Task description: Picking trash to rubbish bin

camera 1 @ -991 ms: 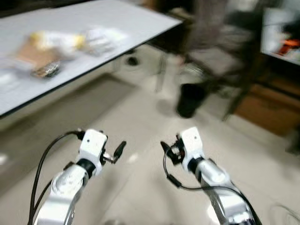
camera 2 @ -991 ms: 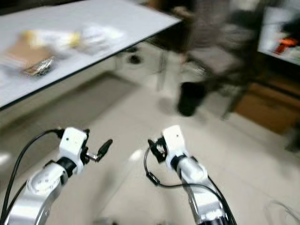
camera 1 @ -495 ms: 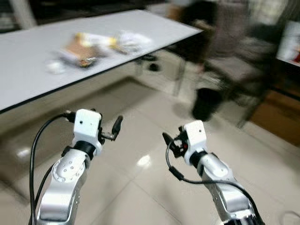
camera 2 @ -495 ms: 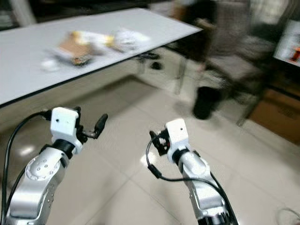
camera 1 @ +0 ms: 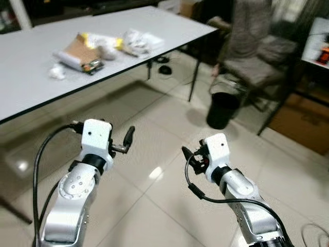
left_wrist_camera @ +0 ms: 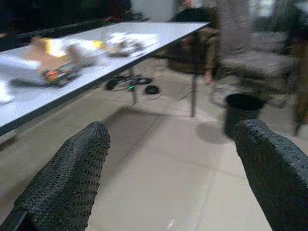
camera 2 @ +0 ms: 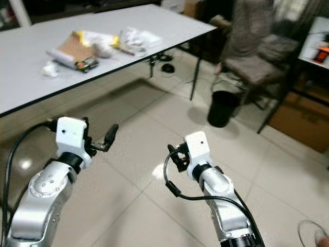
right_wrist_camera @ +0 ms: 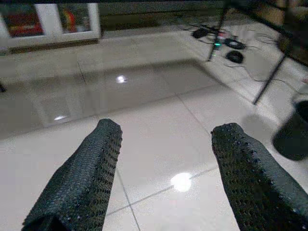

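Both claws, left gripper (camera 1: 128,139) and right gripper (camera 1: 186,155), are wide and empty, so the approach step is in hand; next they must reach the trash (camera 1: 103,47) on the table (camera 1: 31,77) far ahead, the bin (camera 1: 222,109) standing ahead to the right.

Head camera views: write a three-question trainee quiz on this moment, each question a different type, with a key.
1. True or false: the left gripper is holding a piece of trash.
2. Multiple choice: where does the black bin stand? A) on the table B) on the floor past the table's corner, near the chair C) between the two grippers
3. Fill in: the pile of trash lies on the white ____.

Key
1. False. The left gripper is open and empty, and so is the right gripper; both are raised over the tiled floor.
2. B. The bin is on the floor beside the chair.
3. Table.
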### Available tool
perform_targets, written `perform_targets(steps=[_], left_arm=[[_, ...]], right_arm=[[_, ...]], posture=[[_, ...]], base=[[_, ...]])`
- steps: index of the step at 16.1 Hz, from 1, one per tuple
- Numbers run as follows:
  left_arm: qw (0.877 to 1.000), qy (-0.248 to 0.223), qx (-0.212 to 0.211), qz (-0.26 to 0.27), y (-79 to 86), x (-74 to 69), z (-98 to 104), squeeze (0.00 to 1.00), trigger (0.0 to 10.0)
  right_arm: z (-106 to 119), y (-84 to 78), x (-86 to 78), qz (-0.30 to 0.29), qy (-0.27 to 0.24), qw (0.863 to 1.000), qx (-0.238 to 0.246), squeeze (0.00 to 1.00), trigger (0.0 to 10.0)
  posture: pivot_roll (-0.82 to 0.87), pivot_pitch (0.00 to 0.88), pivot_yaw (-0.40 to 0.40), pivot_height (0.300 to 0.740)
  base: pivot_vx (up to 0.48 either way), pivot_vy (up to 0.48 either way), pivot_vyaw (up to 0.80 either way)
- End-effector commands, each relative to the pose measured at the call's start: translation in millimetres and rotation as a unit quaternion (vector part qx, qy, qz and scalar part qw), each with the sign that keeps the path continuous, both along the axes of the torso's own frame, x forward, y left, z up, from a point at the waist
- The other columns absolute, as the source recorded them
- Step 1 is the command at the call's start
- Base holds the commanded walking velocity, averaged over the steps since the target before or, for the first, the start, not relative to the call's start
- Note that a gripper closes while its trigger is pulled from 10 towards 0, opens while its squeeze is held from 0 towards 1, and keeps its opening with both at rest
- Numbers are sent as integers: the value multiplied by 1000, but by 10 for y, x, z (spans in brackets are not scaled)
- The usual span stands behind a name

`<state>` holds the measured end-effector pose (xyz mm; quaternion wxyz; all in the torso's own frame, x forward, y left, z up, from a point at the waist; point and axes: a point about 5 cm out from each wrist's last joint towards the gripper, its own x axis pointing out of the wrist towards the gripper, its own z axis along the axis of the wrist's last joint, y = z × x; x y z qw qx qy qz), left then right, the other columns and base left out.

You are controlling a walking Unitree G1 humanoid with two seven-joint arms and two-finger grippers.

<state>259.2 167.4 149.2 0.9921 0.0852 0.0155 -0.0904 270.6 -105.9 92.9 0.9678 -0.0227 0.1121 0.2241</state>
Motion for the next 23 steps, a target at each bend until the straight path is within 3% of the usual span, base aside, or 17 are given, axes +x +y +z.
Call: perform_targets(steps=[1,4,10,17,23], left_arm=[[1000,-9,11,12,39,-10,39,0,10000],[999,-27,16,36,116,-26,115,0,10000],[998,-41,25,48,184,-4,203,0,10000],[998,-37,28,39,158,5,197,0,10000],[999,-34,23,17,90,21,185,0,10000]], right_arm=[[147,49,35,13,-32,999,-7,0,10000],[335,105,80,30,-63,998,10,0,10000],[392,222,86,63,-74,995,13,0,10000],[415,214,122,62,-83,995,6,0,10000],[435,126,153,22,-81,996,36,0,10000]], posture=[[30,27,-67,740],[37,27,-74,740],[48,27,-81,740],[42,29,-79,740],[33,29,-79,740]], base=[[364,0,469],[375,0,613],[391,0,800],[392,0,800],[390,0,-133]])
